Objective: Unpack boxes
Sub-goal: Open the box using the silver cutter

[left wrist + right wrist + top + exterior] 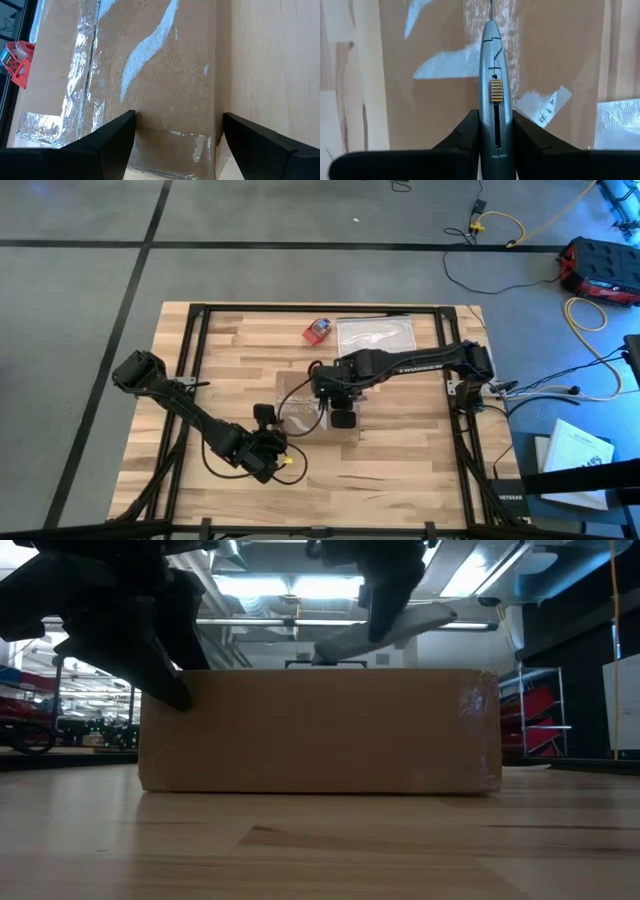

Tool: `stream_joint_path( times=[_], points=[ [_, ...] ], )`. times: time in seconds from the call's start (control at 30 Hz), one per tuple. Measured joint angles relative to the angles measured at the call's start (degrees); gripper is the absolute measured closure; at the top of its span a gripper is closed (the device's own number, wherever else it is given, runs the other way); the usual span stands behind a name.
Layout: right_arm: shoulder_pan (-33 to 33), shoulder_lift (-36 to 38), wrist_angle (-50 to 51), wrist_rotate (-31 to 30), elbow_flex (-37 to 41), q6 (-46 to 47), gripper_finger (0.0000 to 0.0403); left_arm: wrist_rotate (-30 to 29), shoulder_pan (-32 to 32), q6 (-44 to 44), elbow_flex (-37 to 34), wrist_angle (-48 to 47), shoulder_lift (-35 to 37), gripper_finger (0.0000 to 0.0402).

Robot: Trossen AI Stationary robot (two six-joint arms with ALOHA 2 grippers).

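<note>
The brown cardboard box (295, 398) with shiny tape strips lies flat on the wooden table (200, 360), near its middle; the low view shows its long side (320, 730). My left gripper (177, 130) is open at the box's near left end (165, 75). One finger is over the top face and the other is beside the side wall. My right gripper (495, 120) hangs over the box top (430, 100), shut on a grey utility knife (492, 75). My left gripper has one finger (178, 690) at the box's upper edge (195, 680) at its left end, slanting down from the near left. Whether it touches the cardboard, I cannot tell. My right gripper pinches the knife's handle (494, 135) between its two fingers from above, fingers pointing steeply down across the knife. The knife slants in the low view (400, 628). Its tip (491, 15) points at the taped seam on the box top; I cannot tell if it touches.
A small red-and-blue tape dispenser (318, 330) and a clear plastic bag (375, 335) lie on the table beyond the box. A black frame (190, 380) runs around the tabletop. Bare wood lies in front of the box (320, 840).
</note>
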State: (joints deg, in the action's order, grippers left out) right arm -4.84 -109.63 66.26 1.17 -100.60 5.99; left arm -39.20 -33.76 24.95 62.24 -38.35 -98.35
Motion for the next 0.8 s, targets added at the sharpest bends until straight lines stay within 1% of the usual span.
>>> stream_joint_path(
  times=[0.2, 0.4, 0.57, 0.8],
  points=[
    [0.02, -1.44, -0.18, 0.43, -0.15, -0.27, 0.0340, 0.02, 0.00, 0.15, 0.00, 0.03, 0.00, 0.0122],
    [0.66, -4.00, 1.05, 0.42, -3.84, -0.87, 0.0340, 0.02, 0.00, 0.17, 0.00, 0.05, 0.00, 0.0122],
    [1.26, -4.13, 2.54, 0.45, -5.34, -1.15, 0.0340, 0.02, 0.00, 0.35, 0.00, 0.05, 0.00, 0.0122],
    [1.54, -4.19, 4.16, 0.60, -5.40, -1.49, 0.0340, 0.02, 0.00, 0.35, 0.00, 0.07, 0.00, 0.0122]
  ],
)
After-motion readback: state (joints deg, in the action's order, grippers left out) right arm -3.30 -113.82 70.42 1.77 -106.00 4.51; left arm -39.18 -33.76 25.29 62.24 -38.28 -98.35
